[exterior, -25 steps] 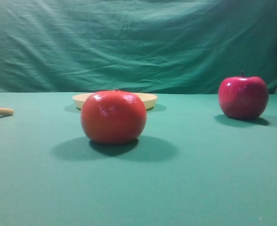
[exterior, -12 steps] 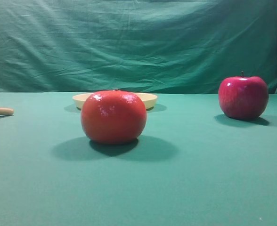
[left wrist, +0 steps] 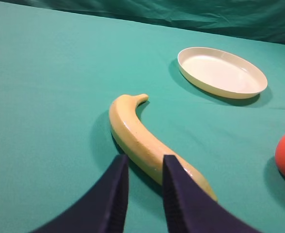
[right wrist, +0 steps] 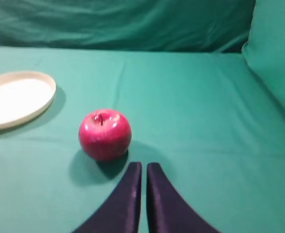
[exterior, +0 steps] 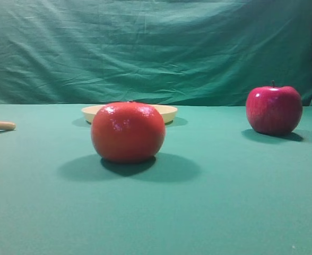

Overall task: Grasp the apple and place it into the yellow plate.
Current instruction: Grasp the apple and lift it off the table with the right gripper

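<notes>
Toward the table's right edge, the apple [exterior: 274, 110] sits exactly as it did a second ago, as does the yellow plate [exterior: 166, 112] mid-table, so the grasp hasn't begun. The right gripper [right wrist: 143, 167] hangs just short of the apple, closed and empty; the left gripper [left wrist: 145, 165], seemingly slightly parted, holds nothing.

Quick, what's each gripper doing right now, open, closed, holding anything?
Left gripper: open, holding nothing.
Right gripper: closed, empty, short of the apple.
</notes>
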`<state>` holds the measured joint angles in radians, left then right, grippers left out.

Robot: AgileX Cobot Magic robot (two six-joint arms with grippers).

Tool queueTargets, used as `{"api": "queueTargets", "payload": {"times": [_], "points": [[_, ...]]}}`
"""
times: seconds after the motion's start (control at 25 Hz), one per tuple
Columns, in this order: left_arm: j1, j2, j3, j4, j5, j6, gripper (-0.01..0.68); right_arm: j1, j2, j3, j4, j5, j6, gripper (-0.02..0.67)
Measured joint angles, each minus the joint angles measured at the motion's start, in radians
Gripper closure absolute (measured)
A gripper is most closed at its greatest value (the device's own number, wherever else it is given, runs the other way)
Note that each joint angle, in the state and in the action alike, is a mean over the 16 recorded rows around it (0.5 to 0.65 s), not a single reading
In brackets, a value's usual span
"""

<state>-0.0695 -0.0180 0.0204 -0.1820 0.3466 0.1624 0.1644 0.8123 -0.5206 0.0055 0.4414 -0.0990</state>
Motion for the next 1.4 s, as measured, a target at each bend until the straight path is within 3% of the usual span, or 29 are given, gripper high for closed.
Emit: {"api": "queueTargets", "payload": {"times": [0.52,0.72,0.88,1.24,1.4], "points": [[0.000,0.000,0.000,0.000,0.000,0.000,0.516,0.033,0.454,-0.419,0.041,0.305,-0.083,0.649],[0.000,0.000,0.000,0.000,0.000,0.000,0.516,0.054,0.603,-0.540,0.053,0.362,-0.083,0.606],[0.000,0.000,0.000,0.000,0.000,0.000,0.516,0.066,0.685,-0.598,0.056,0.362,-0.083,0.490],[0.000,0.000,0.000,0.000,0.000,0.000,0.516,0.070,0.776,-0.643,0.058,0.313,-0.083,0.126],[0.000,0.000,0.000,0.000,0.000,0.000,0.516,0.076,0.802,-0.645,0.058,0.286,-0.083,0.016]]}}
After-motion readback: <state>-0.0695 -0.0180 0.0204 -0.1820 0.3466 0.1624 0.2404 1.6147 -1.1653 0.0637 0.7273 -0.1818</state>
